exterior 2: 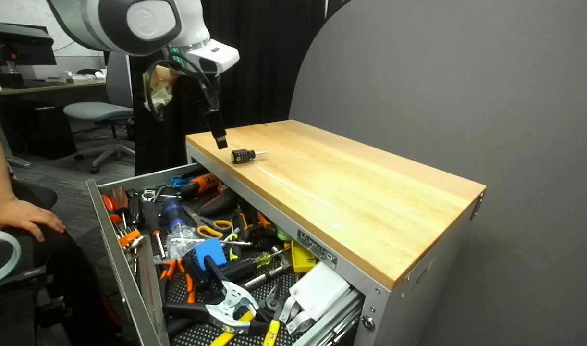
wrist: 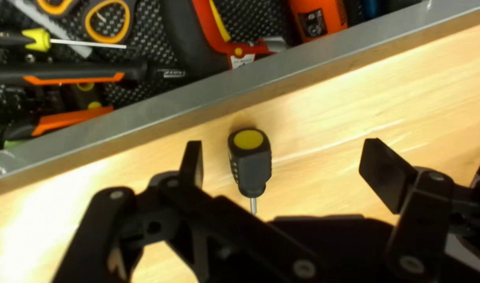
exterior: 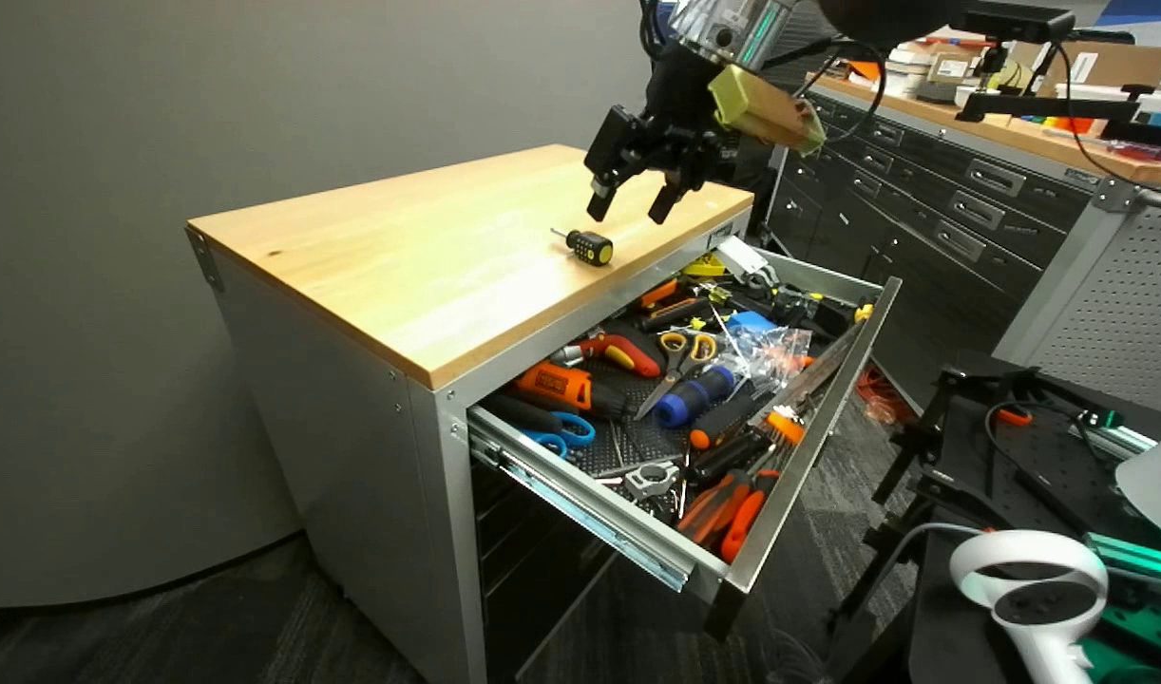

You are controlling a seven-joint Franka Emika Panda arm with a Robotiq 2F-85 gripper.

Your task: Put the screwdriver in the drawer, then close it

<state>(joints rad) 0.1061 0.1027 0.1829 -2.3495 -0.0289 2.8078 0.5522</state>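
The screwdriver [exterior: 590, 248], stubby and black with a yellow end cap, lies on the wooden cabinet top near the edge above the drawer. It also shows in an exterior view [exterior 2: 243, 156] and the wrist view [wrist: 251, 165]. My gripper [exterior: 630, 207] is open and empty above the cabinet top, apart from the screwdriver. In the wrist view the screwdriver appears between the open fingers [wrist: 283, 165], nearer the left one; the gripper hides the shaft's tip. The grey metal drawer [exterior: 808, 442] is pulled out and full of tools; its front also shows in an exterior view [exterior 2: 118, 259].
The wooden top [exterior: 352, 256] sits beside a grey curved wall [exterior 2: 418, 86]. Scissors, pliers and a clamp [exterior 2: 233, 305] fill the drawer. A white handheld controller [exterior: 1032, 579] lies in front of the cabinet. A person's hand [exterior 2: 24, 218] is near the drawer front.
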